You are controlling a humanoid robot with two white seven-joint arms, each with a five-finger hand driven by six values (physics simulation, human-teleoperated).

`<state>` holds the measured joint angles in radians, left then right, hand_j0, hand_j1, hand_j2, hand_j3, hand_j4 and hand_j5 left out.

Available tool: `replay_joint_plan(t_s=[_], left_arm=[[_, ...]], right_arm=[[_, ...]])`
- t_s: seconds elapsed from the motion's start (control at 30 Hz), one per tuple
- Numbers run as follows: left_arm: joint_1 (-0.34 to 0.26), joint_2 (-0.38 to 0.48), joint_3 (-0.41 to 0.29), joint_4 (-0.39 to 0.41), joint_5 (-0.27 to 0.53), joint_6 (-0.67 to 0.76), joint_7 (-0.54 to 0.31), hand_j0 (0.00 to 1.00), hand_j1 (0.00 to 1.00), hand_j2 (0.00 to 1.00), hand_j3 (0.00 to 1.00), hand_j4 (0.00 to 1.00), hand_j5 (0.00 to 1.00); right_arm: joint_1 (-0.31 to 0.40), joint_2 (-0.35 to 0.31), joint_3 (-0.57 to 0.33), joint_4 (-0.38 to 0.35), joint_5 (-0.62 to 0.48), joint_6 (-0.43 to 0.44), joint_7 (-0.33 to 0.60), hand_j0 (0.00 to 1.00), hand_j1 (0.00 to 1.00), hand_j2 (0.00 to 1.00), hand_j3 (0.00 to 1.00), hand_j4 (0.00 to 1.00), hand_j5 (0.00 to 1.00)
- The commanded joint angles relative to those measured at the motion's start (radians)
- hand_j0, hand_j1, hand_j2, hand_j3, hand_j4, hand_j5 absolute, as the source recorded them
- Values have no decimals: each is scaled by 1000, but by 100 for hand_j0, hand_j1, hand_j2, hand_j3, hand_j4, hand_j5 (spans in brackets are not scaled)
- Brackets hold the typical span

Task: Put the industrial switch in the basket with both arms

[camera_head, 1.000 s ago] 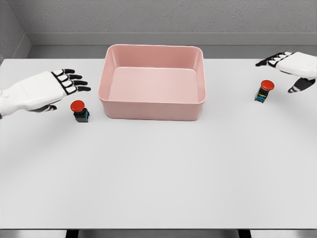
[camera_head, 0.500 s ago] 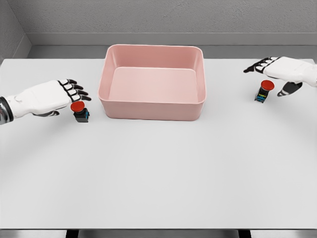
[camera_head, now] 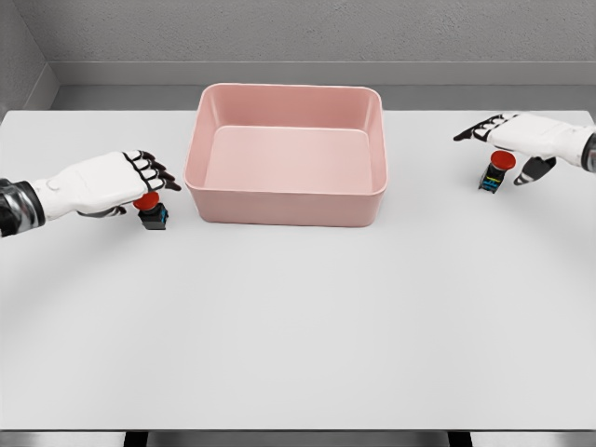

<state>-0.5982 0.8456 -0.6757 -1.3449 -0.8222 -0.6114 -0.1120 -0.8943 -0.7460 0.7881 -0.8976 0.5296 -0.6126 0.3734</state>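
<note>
Two switches on the counter, a hand over each one

Left switch (camera_head: 153,214) sits just left of the pink basket (camera_head: 285,208), red button half covered by the left hand (camera_head: 116,179), whose fingers are spread over it, not clamped on anything. Right switch (camera_head: 494,174) stands well right of the basket, near the counter's (camera_head: 298,326) right edge, with the right hand (camera_head: 521,140) right above it, fingers loosely apart and thumb hanging beside it. Both switches are upright, outside the basket.
</note>
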Motion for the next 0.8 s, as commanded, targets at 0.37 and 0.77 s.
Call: replay_joint_plan(t_s=[0.37,0.77], left_arm=[[3,9,-22,7,17,1,3,50,50,50,50,50,50],[0,10,-8,4,45,1,5,40,40,40,40,40,40]], right_arm=[[-8,37,-3,57,39,2,-4,100,100,100,100,100,100],[-14,40,-3,75,46,2,-4,96,96,96,96,96,96]])
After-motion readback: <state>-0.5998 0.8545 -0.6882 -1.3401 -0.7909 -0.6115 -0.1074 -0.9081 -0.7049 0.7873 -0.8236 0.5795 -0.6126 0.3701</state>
